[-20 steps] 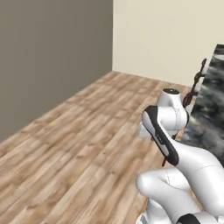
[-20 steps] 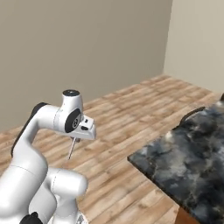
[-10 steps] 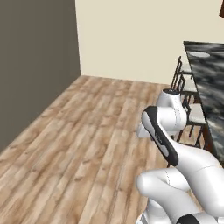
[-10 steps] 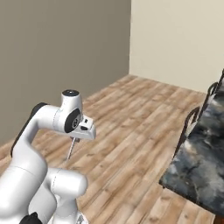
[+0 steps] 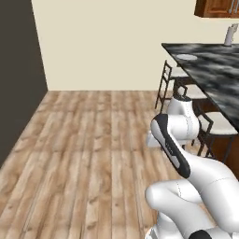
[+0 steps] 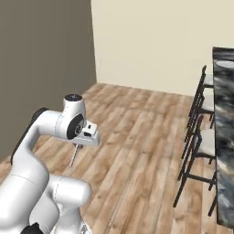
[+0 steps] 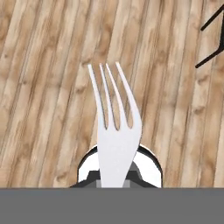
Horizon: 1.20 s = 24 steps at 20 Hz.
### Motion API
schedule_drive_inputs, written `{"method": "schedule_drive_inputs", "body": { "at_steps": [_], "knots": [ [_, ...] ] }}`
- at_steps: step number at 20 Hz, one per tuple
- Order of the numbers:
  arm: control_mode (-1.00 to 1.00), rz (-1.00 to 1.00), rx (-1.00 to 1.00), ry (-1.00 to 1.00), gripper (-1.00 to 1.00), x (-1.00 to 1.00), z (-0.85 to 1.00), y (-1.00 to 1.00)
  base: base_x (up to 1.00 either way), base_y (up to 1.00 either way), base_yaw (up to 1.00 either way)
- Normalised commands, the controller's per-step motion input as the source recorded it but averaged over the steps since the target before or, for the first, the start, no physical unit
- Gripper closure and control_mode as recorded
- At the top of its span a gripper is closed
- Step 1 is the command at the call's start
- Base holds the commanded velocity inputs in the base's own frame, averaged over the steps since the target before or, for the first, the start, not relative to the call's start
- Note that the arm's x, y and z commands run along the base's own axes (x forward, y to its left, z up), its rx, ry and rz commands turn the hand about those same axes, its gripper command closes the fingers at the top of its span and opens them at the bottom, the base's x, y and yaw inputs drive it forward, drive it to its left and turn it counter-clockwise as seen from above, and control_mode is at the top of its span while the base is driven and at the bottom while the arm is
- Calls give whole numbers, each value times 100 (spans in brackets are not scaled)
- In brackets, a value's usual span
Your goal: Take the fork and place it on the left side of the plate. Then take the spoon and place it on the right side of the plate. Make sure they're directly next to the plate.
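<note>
Wide wooden floor underfoot, planks running toward a cream wall, with a dark grey wall at the left. Long table with a dark marbled top along the right side, black bar stools with pale seats lined up against it. On the far end of that table, a round white plate, small at this range, near the table's left edge. Brown upper cabinets above the far end, a pale upright object below them, too small to identify. White arm folded over the floor, well apart from the table. End effector pointing down beside the arm's wrist, clenched on the fork. Fork shown in the right base view as a thin grey sliver hanging below the wrist, tilted slightly; in the hand view, tines fanning upward over the floorboards, handle end pinched low between the fingertips. No spoon identifiable at this distance.
</note>
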Motion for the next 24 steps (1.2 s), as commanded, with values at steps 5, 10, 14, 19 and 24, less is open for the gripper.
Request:
{"method": "schedule_drive_inputs", "body": {
  "at_steps": [5, 10, 14, 19, 24],
  "knots": [
    [100, 0, 0, 0, 100, 0, 0, 0, 100, 100, -50],
    [100, 0, 0, 0, 100, 0, 0, 0, 100, 100, -51],
    [100, 0, 0, 0, 100, 0, 0, 0, 100, 95, -57],
    [100, 0, 0, 0, 100, 0, 0, 0, 100, 80, -57],
    [100, 0, 0, 0, 100, 0, 0, 0, 100, 78, -59]
  ]
}}
